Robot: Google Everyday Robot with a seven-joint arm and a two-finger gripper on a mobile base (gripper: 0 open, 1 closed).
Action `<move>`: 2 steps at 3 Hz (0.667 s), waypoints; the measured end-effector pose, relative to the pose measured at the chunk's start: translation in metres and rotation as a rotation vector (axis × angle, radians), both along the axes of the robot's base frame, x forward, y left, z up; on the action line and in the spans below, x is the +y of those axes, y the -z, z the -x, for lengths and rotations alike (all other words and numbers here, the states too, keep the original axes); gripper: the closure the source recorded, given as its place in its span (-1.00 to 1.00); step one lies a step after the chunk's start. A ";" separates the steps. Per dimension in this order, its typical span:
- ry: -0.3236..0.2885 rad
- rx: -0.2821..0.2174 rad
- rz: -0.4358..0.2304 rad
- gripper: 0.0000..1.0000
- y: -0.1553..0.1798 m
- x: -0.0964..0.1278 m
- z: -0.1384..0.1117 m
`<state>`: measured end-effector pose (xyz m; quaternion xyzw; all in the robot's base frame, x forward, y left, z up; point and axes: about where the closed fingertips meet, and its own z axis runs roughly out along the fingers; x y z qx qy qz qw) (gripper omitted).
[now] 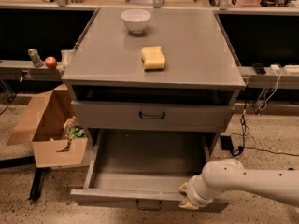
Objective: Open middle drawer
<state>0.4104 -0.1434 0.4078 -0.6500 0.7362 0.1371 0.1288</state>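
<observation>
The white arm (254, 180) reaches in low from the right, its wrist bent toward the drawer front. The end effector (188, 198) rests against the right part of the front panel of the middle drawer (148, 161); its jaws are partly open. This drawer stands pulled well out beneath one closed drawer (107, 115). Each shows one dark centre handle. On the desk (201, 50) lie one white bowl (136, 20) and one yellow sponge (153, 58), set apart. One cardboard box (46, 125) sits on the floor at the left.

Pulled-out middle drawer (117, 198), hand (186, 196) at its front rim
</observation>
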 end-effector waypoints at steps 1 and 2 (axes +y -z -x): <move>-0.018 -0.044 -0.007 0.39 -0.009 0.002 0.002; -0.018 -0.044 -0.007 -0.07 -0.009 0.002 0.002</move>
